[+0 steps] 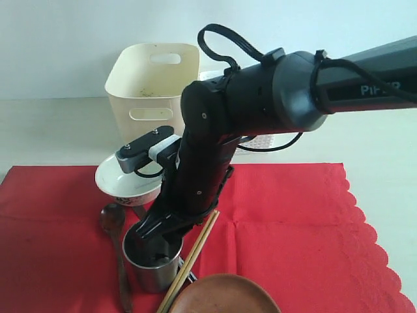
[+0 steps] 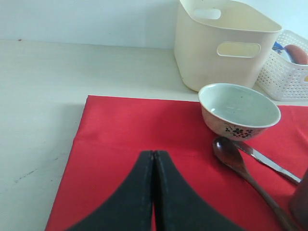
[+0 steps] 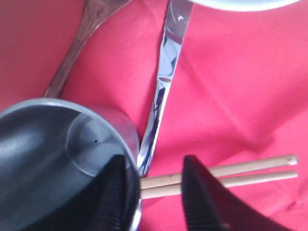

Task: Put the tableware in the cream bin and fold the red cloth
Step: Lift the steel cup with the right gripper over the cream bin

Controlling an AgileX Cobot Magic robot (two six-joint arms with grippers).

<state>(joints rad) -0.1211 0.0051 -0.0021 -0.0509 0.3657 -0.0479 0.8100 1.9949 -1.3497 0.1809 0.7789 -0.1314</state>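
The large bright red cloth (image 1: 293, 222) (image 2: 134, 130) is lying flat on the pale table (image 1: 52, 130) (image 2: 43, 96), reaching toward its near edge. Faint creases are crossing it, and a scalloped border is running along the side toward the table's right edge.

The tall cream plastic bin (image 1: 146, 91) (image 2: 216, 53), smooth-walled with oval handle cut-outs, is standing off the cloth toward the table's far edge. A white lattice basket (image 2: 284, 72) is sitting just beside it.

The white bowl with a patterned base (image 1: 120, 179) (image 2: 239, 111) is resting upright at the cloth's far edge, in front of the bin. Nearer lie the dark wooden spoon (image 1: 112, 218) (image 2: 231, 154) (image 3: 82, 38) and the metal knife (image 2: 267, 161) (image 3: 163, 82). The shiny steel cup (image 1: 151, 270) (image 3: 57, 159) is standing upright. The pair of wooden chopsticks (image 1: 199, 251) (image 3: 240, 173) is lying beside it, and the brown round plate (image 1: 225, 295) is sitting at the table's near edge.

The right gripper (image 1: 153, 241) (image 3: 154, 161) is reaching down at the cup's rim. Its jaws are standing apart with a clear gap and clamping nothing. One finger is sitting by the cup's wall, seemingly just inside the rim, though the close view makes that uncertain. The other is hanging over the chopsticks.

The left gripper (image 2: 154, 153) is hovering above the cloth toward the table's left edge. Its fingers are pressing together and holding nothing.
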